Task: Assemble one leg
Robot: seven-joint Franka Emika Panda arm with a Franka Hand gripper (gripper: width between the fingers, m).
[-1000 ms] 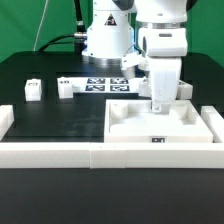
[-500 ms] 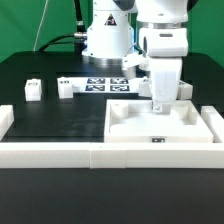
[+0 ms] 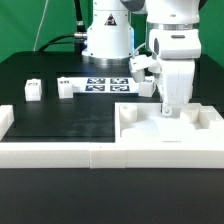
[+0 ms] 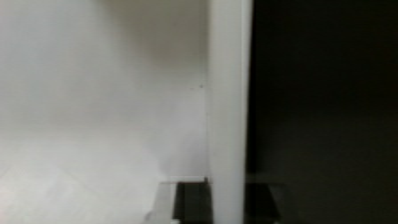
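Two small white legs stand on the black table at the exterior view's left, far from my gripper. My gripper points straight down at the far side of the large flat white panel at the exterior view's right. In the wrist view my gripper straddles a narrow upright edge of the panel, with a dark finger on each side of it. The jaws are shut on that edge.
The marker board lies at the back middle, before the arm's base. A low white wall runs along the front edge and turns up at the left. The panel lies against the front wall.
My gripper has moved toward the exterior view's right and the white panel has slid right with it. The legs have not moved.
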